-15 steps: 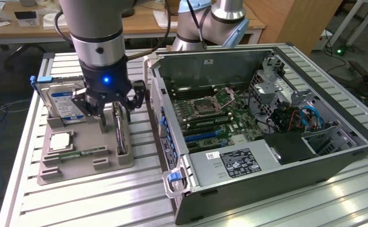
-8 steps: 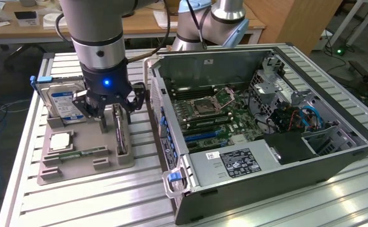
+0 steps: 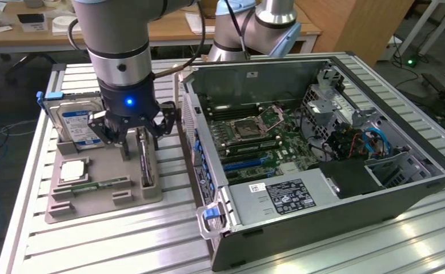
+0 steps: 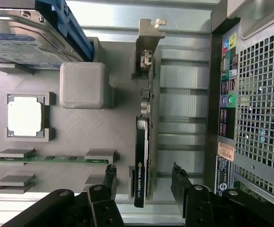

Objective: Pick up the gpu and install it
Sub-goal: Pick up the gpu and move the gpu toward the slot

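The gpu [image 3: 146, 165] [image 4: 143, 142] is a thin dark card with a silvery bracket at one end. It stands on edge in a slot of the grey holder tray [image 3: 92, 202] [image 4: 113, 132]. My gripper [image 3: 137, 136] [image 4: 144, 172] hangs open right over the card's end away from the bracket. One finger is on each side of the card, with a gap between each pad and the card. Nothing is held. To the exterior view's right, the open computer case [image 3: 321, 142] [image 4: 260, 94] lies with its motherboard exposed.
The tray also holds a blue-labelled hard drive [image 3: 77, 123] [image 4: 19, 42], a square processor chip [image 3: 73, 170] [image 4: 26, 117] and a green memory stick [image 3: 100, 185] [image 4: 52, 160]. The case wall stands close beside the tray. A second arm's base [image 3: 260, 28] rises behind the case.
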`<state>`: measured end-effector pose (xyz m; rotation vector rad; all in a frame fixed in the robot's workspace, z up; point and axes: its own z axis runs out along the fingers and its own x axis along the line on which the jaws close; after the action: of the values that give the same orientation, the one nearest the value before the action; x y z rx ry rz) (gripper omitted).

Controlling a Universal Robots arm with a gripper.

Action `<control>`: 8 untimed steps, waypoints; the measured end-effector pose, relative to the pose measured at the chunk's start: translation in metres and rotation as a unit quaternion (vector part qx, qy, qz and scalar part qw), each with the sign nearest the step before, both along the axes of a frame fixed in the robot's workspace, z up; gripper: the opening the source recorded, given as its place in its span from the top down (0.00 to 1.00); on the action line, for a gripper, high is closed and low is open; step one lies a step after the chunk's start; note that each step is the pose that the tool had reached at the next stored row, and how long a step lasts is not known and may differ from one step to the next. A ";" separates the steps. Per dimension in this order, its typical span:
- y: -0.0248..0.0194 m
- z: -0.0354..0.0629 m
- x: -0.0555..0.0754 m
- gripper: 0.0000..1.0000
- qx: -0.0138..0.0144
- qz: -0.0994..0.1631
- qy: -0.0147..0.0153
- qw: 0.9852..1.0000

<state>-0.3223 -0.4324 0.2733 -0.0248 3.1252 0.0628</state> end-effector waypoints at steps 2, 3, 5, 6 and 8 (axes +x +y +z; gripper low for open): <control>0.0007 -0.0009 0.000 0.41 -0.001 -0.001 0.000 1.000; 0.0011 -0.0012 0.000 0.41 -0.001 -0.001 0.000 1.000; 0.0023 -0.0018 0.000 0.41 -0.001 -0.002 0.000 1.000; 0.0026 -0.0023 0.000 0.41 -0.001 -0.002 0.000 1.000; 0.0040 -0.0033 0.000 0.41 -0.001 -0.003 0.000 1.000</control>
<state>-0.3221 -0.4283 0.2700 -0.0148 3.1254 0.0584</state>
